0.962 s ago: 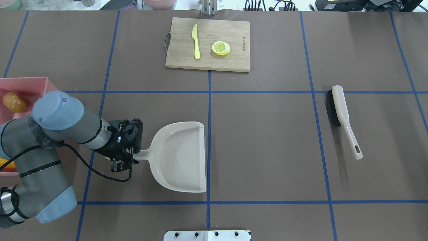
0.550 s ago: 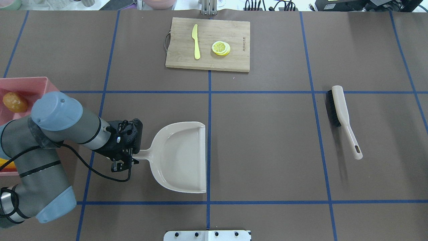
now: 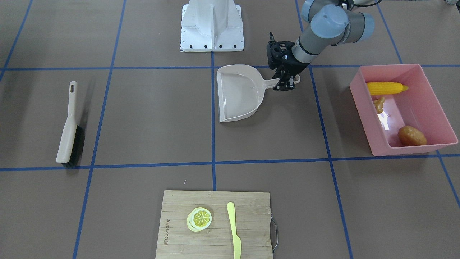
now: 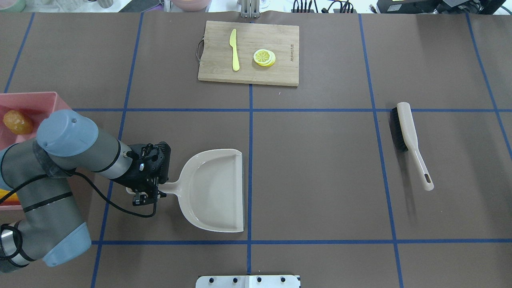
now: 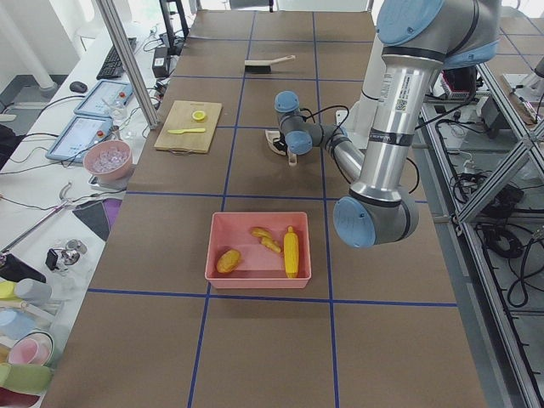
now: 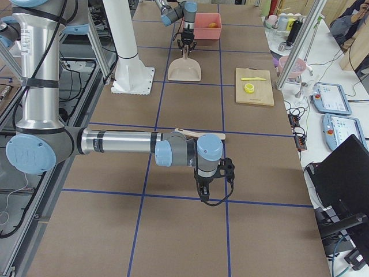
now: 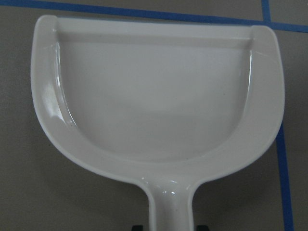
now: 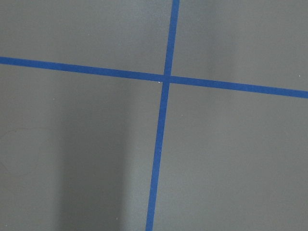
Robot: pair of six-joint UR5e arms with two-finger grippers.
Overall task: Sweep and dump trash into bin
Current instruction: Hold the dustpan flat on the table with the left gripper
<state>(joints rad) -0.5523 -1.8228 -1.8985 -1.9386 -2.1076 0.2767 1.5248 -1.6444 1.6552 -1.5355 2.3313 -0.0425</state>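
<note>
The pink bin (image 3: pixel 363 104) stands on the table at my left side. In it lie the trash pieces: a yellow corn cob (image 3: pixel 386 87), a tan ginger root (image 3: pixel 378 104) and a brown potato (image 3: pixel 411 136). The overhead view shows only the bin's corner (image 4: pixel 40 98) and the potato (image 4: pixel 17 122) past my arm. My left gripper (image 4: pixel 150 191) is opening around the handle of the beige dustpan (image 4: pixel 216 192), which lies flat and empty on the table. My right gripper (image 6: pixel 209 193) hangs low over bare table, far from the bin; I cannot tell whether it is open or shut.
A beige brush (image 4: pixel 408 136) with black bristles lies at the table's right side. A wooden cutting board (image 4: pixel 280 40) at the far edge carries a yellow knife (image 4: pixel 234 50) and lemon slices (image 4: pixel 264 57). The robot's white base plate (image 3: pixel 212 25) sits behind the dustpan.
The dustpan has shifted slightly toward the robot and to the left and now sits flatter. My left arm stayed almost still.
</note>
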